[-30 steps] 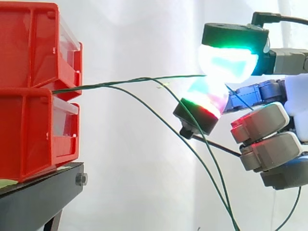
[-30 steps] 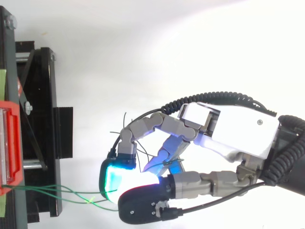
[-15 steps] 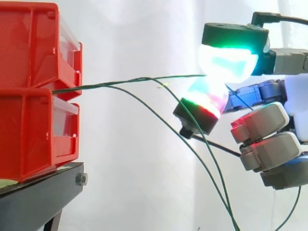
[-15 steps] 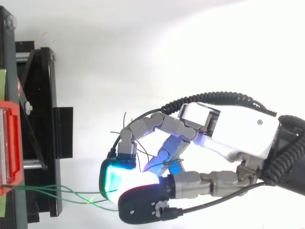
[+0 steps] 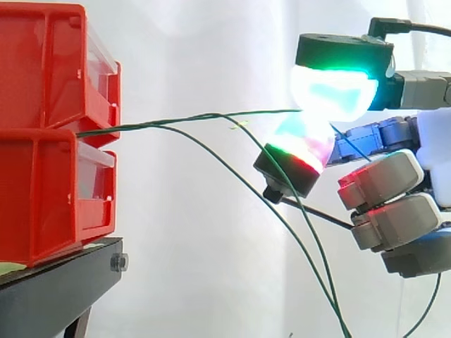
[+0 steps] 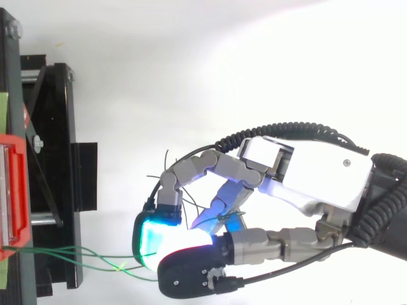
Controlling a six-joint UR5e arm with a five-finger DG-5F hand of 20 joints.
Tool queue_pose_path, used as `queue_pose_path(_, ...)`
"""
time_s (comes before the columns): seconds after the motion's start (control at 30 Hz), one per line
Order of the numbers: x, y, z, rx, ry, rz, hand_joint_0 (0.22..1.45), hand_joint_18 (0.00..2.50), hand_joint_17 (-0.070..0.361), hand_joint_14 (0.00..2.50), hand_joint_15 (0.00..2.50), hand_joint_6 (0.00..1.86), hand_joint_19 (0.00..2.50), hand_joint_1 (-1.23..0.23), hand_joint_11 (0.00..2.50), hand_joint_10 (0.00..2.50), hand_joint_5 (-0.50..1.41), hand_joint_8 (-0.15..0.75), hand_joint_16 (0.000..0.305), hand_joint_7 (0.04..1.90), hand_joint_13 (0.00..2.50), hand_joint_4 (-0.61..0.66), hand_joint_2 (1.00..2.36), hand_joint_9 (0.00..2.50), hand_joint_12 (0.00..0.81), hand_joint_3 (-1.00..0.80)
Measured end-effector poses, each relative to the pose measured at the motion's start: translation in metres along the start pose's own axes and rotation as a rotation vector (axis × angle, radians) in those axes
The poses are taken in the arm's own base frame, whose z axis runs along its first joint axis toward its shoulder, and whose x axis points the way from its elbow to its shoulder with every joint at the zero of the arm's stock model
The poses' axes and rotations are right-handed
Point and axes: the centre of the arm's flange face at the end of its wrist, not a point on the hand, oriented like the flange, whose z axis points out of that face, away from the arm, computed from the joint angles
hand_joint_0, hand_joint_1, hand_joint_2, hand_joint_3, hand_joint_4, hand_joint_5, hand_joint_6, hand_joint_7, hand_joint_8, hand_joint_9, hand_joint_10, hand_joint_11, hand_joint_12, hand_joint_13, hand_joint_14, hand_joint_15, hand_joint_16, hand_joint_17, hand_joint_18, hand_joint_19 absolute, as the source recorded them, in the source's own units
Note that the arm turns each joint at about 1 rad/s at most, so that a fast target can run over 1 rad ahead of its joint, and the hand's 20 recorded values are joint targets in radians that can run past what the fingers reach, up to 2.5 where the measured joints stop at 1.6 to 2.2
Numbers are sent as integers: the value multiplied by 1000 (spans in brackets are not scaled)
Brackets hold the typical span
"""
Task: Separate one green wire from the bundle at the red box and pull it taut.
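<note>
Two red boxes point(image 5: 56, 134) are stacked on a black stand point(image 5: 56, 282) at the left. Green wires come out between them. One green wire point(image 5: 190, 118) runs nearly straight and level to the right, into the pinch of my hand point(image 6: 305, 178). Two glowing fingertips point(image 5: 331, 91) press together on that wire's end. The other green wires point(image 5: 282, 211) sag away below it and hang down past the hand. From above, the wires point(image 6: 76, 255) stretch from the red box point(image 6: 13, 190) to the cyan-lit pads point(image 6: 152, 238). The remaining fingers are curled.
A white curtain hangs behind everything. The black stand's frame point(image 6: 57, 159) lies along the left of the top view. Open white floor spreads between the stand and the hand.
</note>
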Motion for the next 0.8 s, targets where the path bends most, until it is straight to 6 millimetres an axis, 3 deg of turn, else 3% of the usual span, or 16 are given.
queue_pose_path(0.8,0,0,0,0,0,0,571,1084,94,20,1286,878,1289,-671,1295,19,-109,302,42,1056,1140,49,1025,1223,345,-145)
